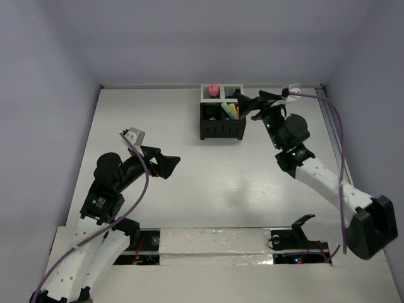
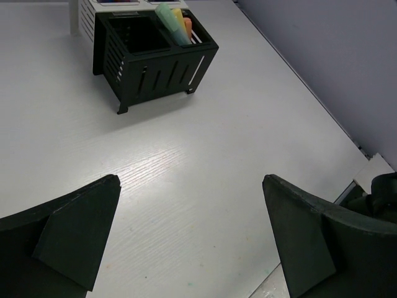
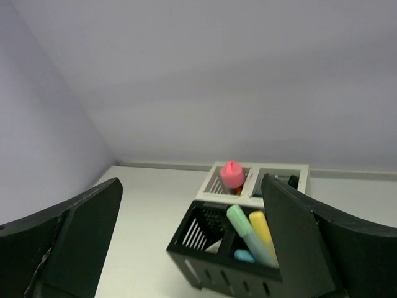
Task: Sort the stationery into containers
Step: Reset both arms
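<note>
left fingers (image 2: 71, 233), right fingers (image 3: 298, 242) wide, empty; one organizer (image 1: 222, 128), four compartments; one pink tube (image 1: 213, 89), maybe four pens (image 3: 240, 225).

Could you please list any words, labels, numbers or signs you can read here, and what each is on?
None can be read. The organizer, the pens in it and the pink tube show no lettering in any view.
Pale specks on the left arm's housing are too small to read.
</note>
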Controlling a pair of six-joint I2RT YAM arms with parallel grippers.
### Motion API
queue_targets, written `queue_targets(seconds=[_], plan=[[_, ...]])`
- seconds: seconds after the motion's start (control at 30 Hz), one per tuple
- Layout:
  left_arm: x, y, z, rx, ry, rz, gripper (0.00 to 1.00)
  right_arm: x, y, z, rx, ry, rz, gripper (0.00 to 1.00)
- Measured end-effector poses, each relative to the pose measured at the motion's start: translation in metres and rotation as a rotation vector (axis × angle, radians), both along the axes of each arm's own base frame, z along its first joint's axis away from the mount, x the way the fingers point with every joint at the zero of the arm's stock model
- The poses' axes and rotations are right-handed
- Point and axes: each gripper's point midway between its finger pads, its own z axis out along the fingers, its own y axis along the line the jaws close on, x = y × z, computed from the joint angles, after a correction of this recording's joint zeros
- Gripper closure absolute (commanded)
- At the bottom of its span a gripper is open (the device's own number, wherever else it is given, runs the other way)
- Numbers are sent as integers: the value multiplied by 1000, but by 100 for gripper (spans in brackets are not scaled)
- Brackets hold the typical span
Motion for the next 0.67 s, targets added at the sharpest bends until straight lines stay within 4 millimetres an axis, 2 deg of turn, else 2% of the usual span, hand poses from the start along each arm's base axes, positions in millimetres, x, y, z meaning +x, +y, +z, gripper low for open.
queue_targets(seconds=[0.17, 0.27, 0.37, 0.47, 0.6, 0.67], plan=[[2, 2, 1, 2, -6, 16, 1, -67, -29, 31, 93, -34, 47, 0], [1, 5, 10, -5, -31, 34, 1, -109, -51, 45, 144, -75, 61, 0], [0, 11, 35, -25, -91, 65, 1, -143, -71, 54, 186, -105, 59, 0], [-5, 18, 68, -56, -172, 97, 1, -177, -96, 65, 241, -155, 40, 0], [-13, 24, 106, -102, -272, 115, 1, -195, -114, 66, 274, -162, 7, 0], [-13, 24, 109, -111, -279, 114, 1, -194, -116, 57, 264, -130, -8, 0]])
